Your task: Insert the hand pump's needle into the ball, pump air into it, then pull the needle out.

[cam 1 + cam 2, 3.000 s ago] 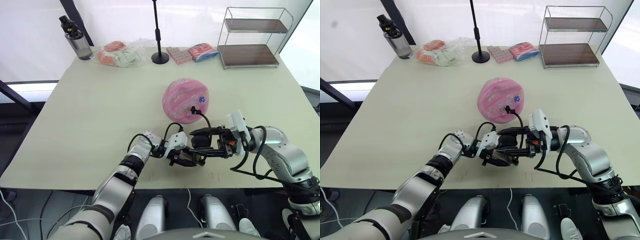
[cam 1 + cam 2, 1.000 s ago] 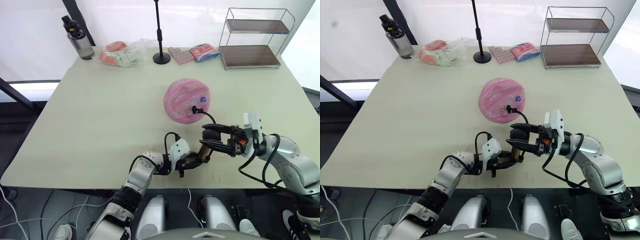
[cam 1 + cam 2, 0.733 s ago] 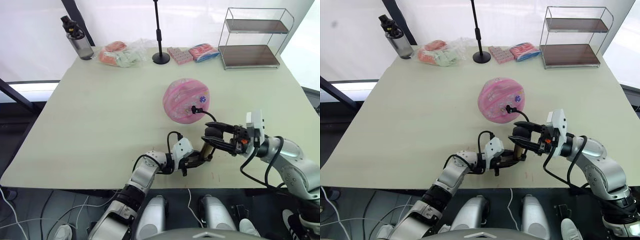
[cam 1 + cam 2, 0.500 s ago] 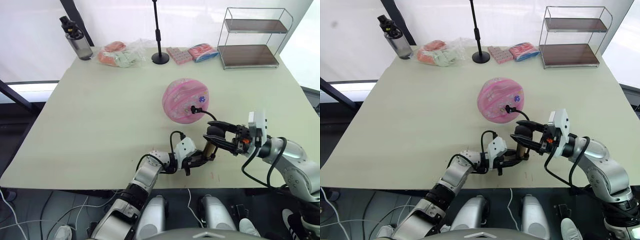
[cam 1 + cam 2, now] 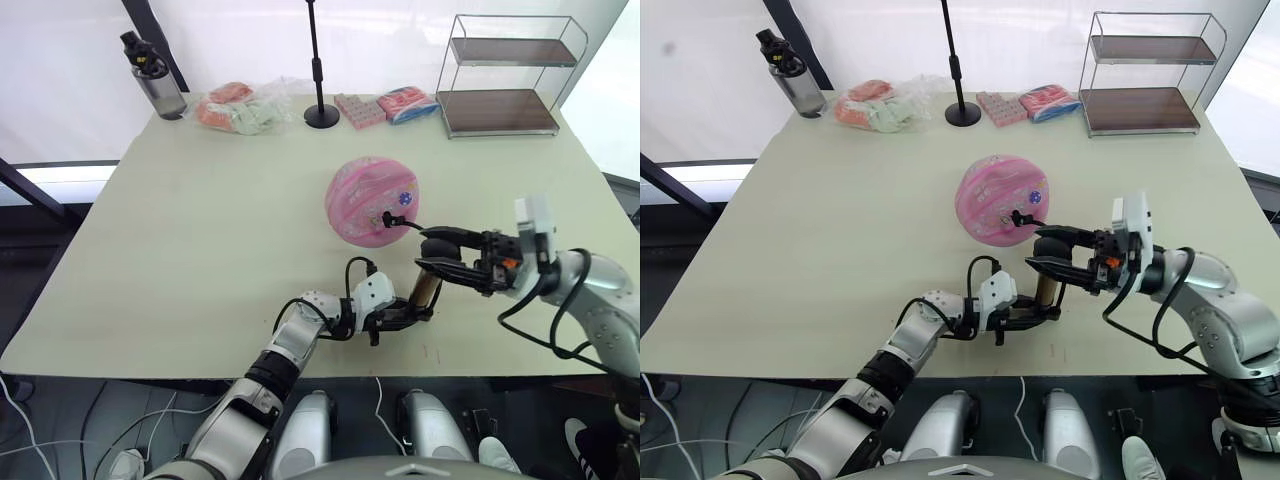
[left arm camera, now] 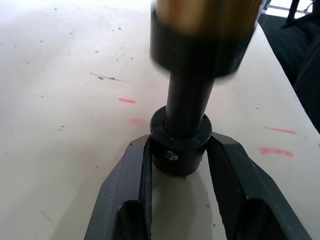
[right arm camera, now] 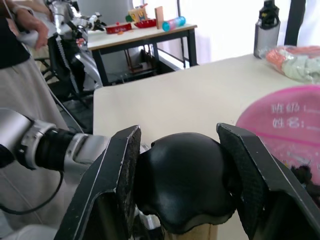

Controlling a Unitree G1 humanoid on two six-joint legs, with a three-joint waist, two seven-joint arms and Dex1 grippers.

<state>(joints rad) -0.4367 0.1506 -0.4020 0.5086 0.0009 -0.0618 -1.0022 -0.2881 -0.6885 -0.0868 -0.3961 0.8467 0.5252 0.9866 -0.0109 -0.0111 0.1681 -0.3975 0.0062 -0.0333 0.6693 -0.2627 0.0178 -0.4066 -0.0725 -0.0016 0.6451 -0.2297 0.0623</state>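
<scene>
A large cream table (image 5: 200, 230) takes most of the head view, with bright white walls behind it and dark floor at the left edge. In the left wrist view its surface carries small dark specks and short red marks. At the upper right of the frame stands a wire shelf rack (image 5: 505, 75) with two brown boards. Along the far edge, from left to right, are a dark water bottle (image 5: 152, 76), a clear bag of pink and green packets (image 5: 240, 107), a black pole stand (image 5: 320, 70) and pink-wrapped packets (image 5: 385, 105).

The pink ball (image 5: 372, 200) rests on the table at the centre of the frame. The needle (image 5: 398, 222) sits in its near side, and the thin black hose (image 5: 1002, 268) runs from the pump.

The hand pump (image 5: 428, 288) stands tilted just below the ball, near the front edge. The right gripper (image 5: 443, 255) is clenched on its black T-handle (image 7: 182, 182), one finger on each side. The left gripper (image 5: 400, 318) grasps the pump's lower black end (image 6: 180, 145) between its two fingers, low on the table.

In the right wrist view, a person (image 7: 20, 70) and a second table with coloured things (image 7: 145, 30) show in the room behind.
</scene>
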